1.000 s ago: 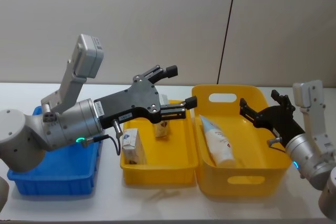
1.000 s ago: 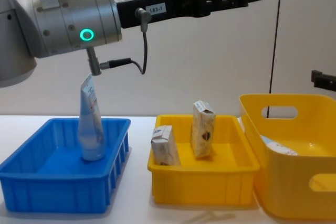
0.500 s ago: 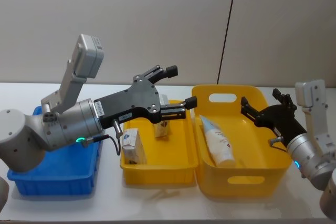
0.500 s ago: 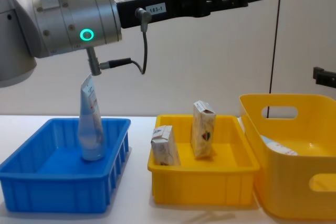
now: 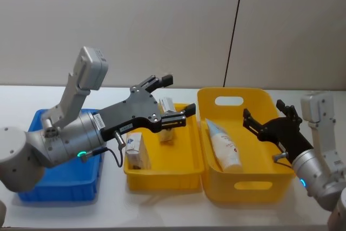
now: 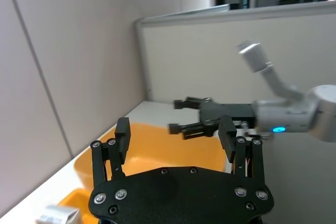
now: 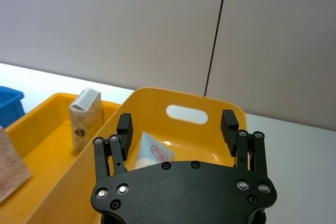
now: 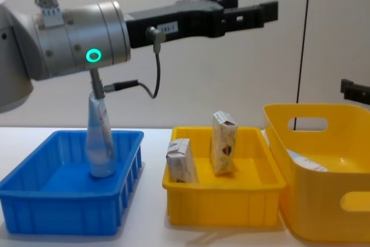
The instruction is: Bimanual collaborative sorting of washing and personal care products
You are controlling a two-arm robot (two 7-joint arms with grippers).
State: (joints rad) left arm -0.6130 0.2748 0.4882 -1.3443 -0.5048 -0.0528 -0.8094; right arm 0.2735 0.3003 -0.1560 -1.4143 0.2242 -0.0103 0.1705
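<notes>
A white tube (image 8: 99, 138) stands upright in the blue bin (image 8: 34, 201). Two cream cartons (image 8: 181, 161) (image 8: 224, 143) stand in the shallow yellow tray (image 8: 222, 196). Another white tube (image 5: 224, 146) lies in the deep yellow bin (image 5: 253, 185). My left gripper (image 5: 178, 96) hangs open and empty above the tray, over the taller carton (image 5: 167, 132). My right gripper (image 5: 263, 110) is open and empty above the deep bin, to the right of its tube. The right wrist view looks past the right gripper (image 7: 177, 120) at that tube (image 7: 150, 153) and a carton (image 7: 83, 117).
The three containers stand side by side on the white table (image 5: 162, 209): blue bin (image 5: 59, 183) left, tray (image 5: 178, 172) middle, deep bin right. A grey wall panel stands close behind. The left arm's body (image 5: 59, 139) hangs over the blue bin.
My left gripper has dropped a little and drawn back to the left over the tray. My right gripper has shifted slightly leftward over the deep bin. The products have not moved.
</notes>
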